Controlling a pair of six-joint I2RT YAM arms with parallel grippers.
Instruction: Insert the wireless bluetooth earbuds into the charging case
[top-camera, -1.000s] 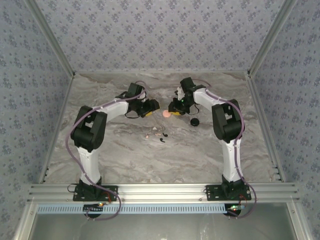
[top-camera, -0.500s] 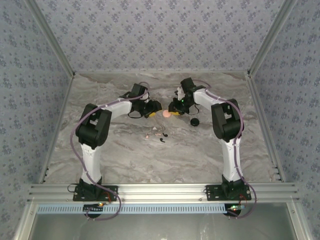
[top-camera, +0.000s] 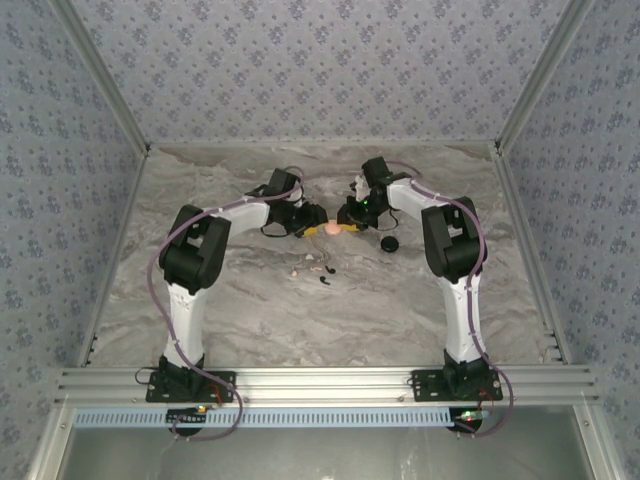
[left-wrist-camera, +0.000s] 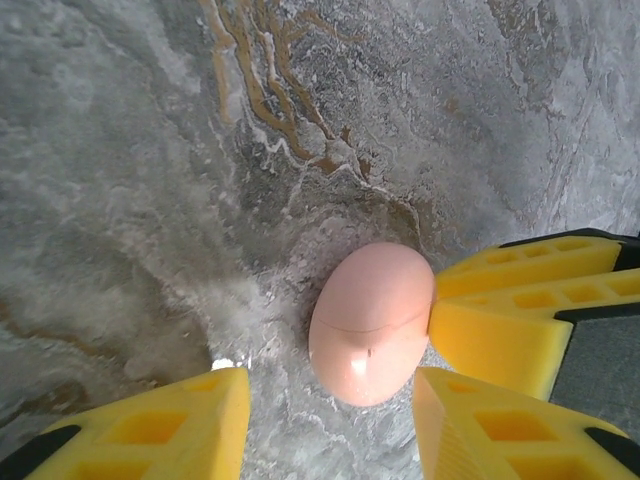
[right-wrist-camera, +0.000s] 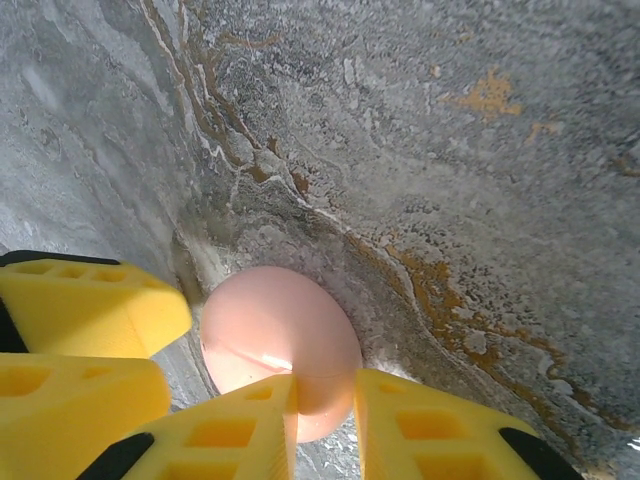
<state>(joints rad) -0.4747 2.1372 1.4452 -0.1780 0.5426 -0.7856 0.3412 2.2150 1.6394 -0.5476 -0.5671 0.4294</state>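
A pink disc (top-camera: 332, 228) with a seam lies on the marble table between both grippers. My right gripper (right-wrist-camera: 323, 420) is shut on the near rim of the pink disc (right-wrist-camera: 270, 330). My left gripper (left-wrist-camera: 330, 430) stands open around the pink disc (left-wrist-camera: 370, 320); its right finger is close to the disc and there is a gap on the left side. The black round charging case (top-camera: 389, 244) sits alone to the right of the right gripper (top-camera: 350, 226). Two black hook-shaped earbuds (top-camera: 323, 281) (top-camera: 330, 268) lie nearer the arm bases, apart from the left gripper (top-camera: 315, 228).
Small pinkish bits (top-camera: 296, 270) lie left of the earbuds. Patterned walls and metal rails (top-camera: 110, 260) bound the table on three sides. The other arm's yellow fingers (left-wrist-camera: 520, 300) crowd the disc from the opposite side.
My left arm has reached to the right, bringing its gripper up to the pink disc with its jaws narrowing. The right gripper's jaws have closed in on the disc's rim.
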